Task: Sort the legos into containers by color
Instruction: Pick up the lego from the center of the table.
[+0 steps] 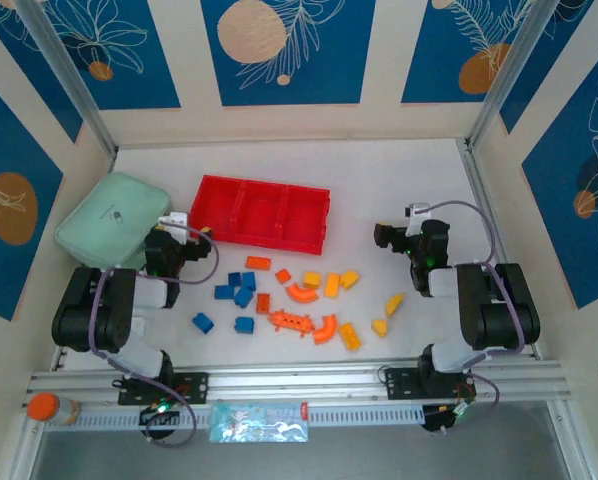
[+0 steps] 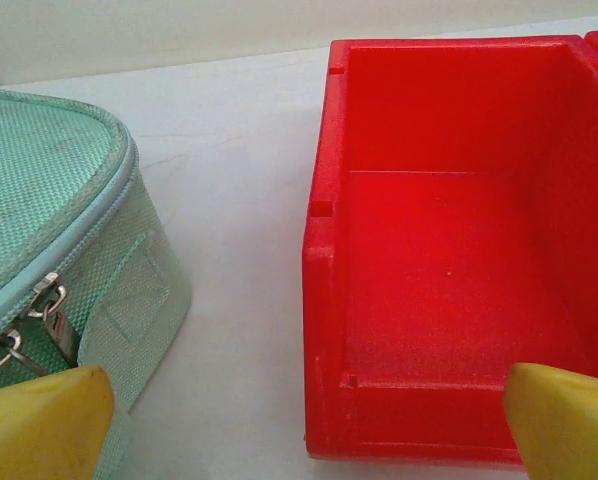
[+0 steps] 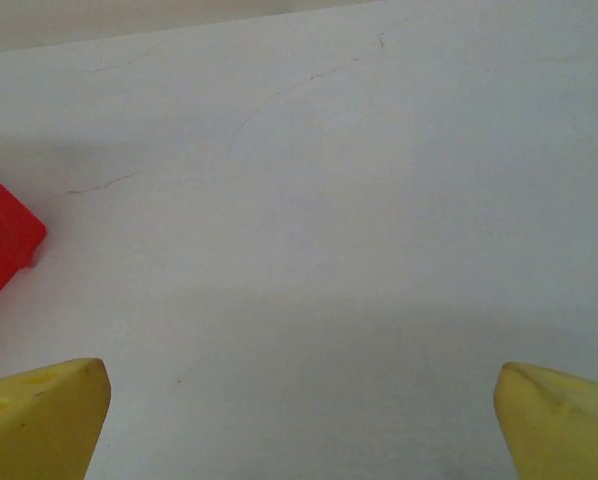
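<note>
Blue legos (image 1: 237,290), orange legos (image 1: 301,292) and yellow legos (image 1: 331,285) lie scattered on the white table in front of the red tray (image 1: 262,240). Two more yellow pieces (image 1: 393,303) lie to the right. The tray's three containers sit side by side, and the left one (image 2: 324,260) holds nothing. My left gripper (image 1: 179,232) hovers open just before the tray's left end, its yellow fingertips (image 2: 49,420) wide apart with nothing between them. My right gripper (image 1: 387,237) stands open over bare table right of the tray, whose corner (image 3: 4,250) shows at the left.
A pale mint-green zipped case (image 1: 111,220) lies left of the tray, close beside my left gripper (image 2: 309,430). Walls close in the table at the back and sides. An orange-capped bottle (image 1: 47,408) sits by the front rail.
</note>
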